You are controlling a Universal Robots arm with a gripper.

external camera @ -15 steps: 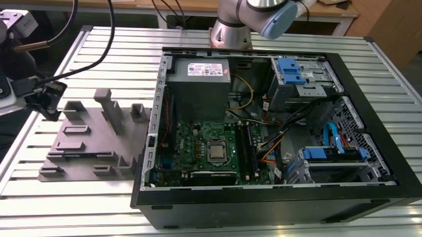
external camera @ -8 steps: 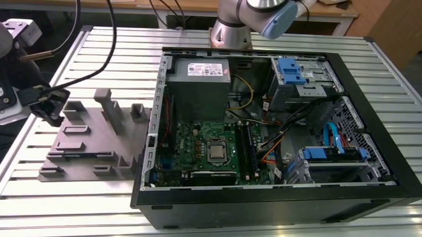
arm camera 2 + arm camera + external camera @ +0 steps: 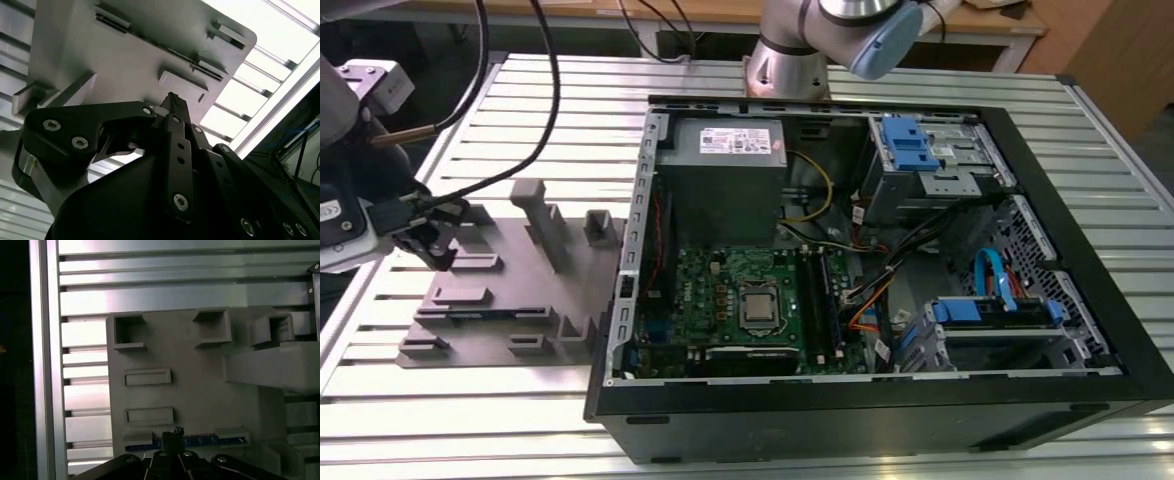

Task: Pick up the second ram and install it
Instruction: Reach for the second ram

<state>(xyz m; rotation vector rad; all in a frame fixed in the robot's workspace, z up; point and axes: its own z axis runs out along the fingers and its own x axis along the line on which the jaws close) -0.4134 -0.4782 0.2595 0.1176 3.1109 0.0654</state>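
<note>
First wrist view showed the ram [image 3: 212,440] seated on edge in a slot along the holder's [image 3: 200,385] rim. The gripper [image 3: 174,434] hung just over its middle, fingers pinched together and holding nothing; I could not tell whether they touched it. In the exterior view the holder lay on the table [image 3: 480,400], beside the open case [image 3: 1067,400], on the exterior view's left.

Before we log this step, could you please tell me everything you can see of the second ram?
In the first wrist view the second ram is a long, thin blue-green strip seated across the grey slotted holder block, its two ends in small raised brackets. Its chips cannot be made out. The gripper hovers over its middle; contact cannot be told. The block lies on the slatted metal table, beside the open computer case.
</note>
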